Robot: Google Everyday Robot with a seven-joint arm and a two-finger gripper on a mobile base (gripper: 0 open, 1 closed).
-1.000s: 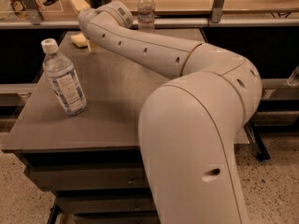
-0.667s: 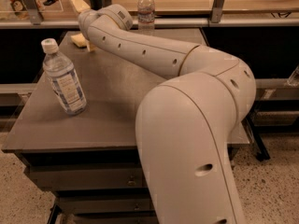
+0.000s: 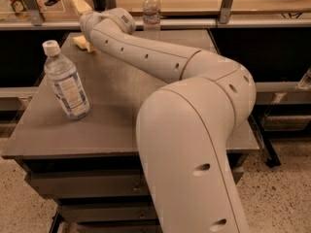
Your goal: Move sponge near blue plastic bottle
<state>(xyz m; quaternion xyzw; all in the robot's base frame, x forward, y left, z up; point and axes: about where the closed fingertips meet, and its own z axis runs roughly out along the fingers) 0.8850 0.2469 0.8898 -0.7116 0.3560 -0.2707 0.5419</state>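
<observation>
Though the cream robot arm (image 3: pixel 194 130) spans the grey metal table (image 3: pixel 121 115), the clear blue-labelled plastic bottle (image 3: pixel 66 81) stands front-left. It is well apart from the small pale-yellow sponge (image 3: pixel 81 43), which lies at the far-left corner, just beside the gripper (image 3: pixel 90 32). The gripper is open and not holding anything.

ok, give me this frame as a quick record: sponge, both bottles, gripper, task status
sponge: far left corner of the table, partly hidden behind the arm
blue bottle: upright, capped, near left of the table, well apart from the sponge
second bottle: upright at the far edge, right of the wrist
gripper: at the far left end of the arm, just beside the sponge
task status: sponge not yet near the blue bottle
</observation>
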